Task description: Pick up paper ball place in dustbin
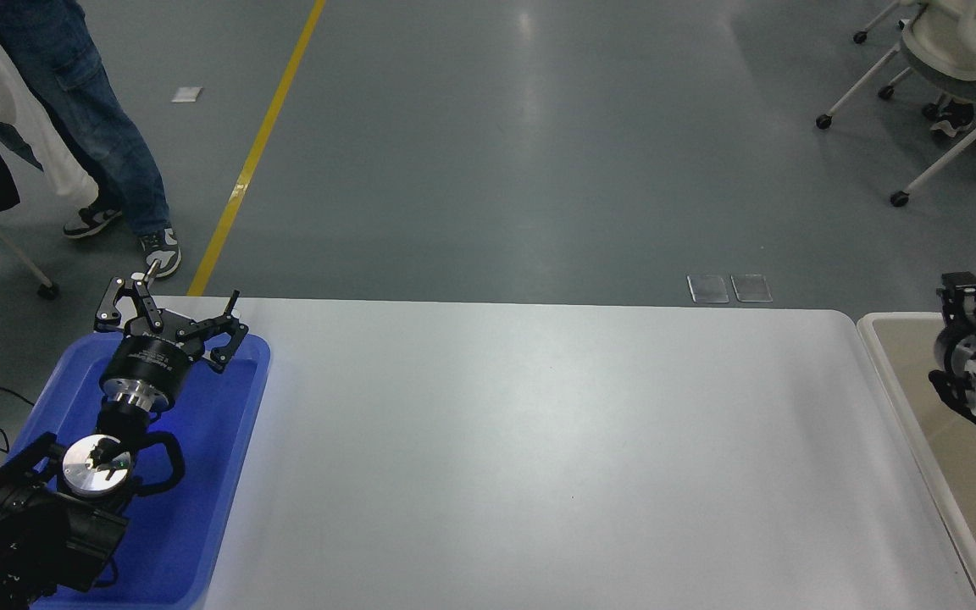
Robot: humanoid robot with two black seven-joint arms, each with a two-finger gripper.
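From the head view, take the dustbin [895,373] as your landmark: it sits at the right edge of the picture, just off the right end of the white table [539,440], and only its pale rim and part of its tan inside show. Your right gripper [975,356] hangs over the bin's far-left portion, coming in from the right edge. You see its wrist and black body but not the fingertips, so you cannot tell whether the fingers are apart or together, nor whether anything sits between them.

The paper ball is not visible anywhere: not on the table, and not in the part of the bin that shows. It may lie inside the bin under the arm or beyond the frame edge; the picture does not settle that.

Far from the bin, at the table's opposite end, your left gripper [170,318] rests over the blue tray [225,474] with its fingers spread wide and nothing between them.

Beyond the table on the tray's side, a person's legs [81,127] stand on the grey floor, well away from the bin.

Judging by the arm's place above the bin, you are at the drop or just past it. Before any next move, confirm where the ball is; if it is in the bin, lifting the right arm clear of the rim should suffice.
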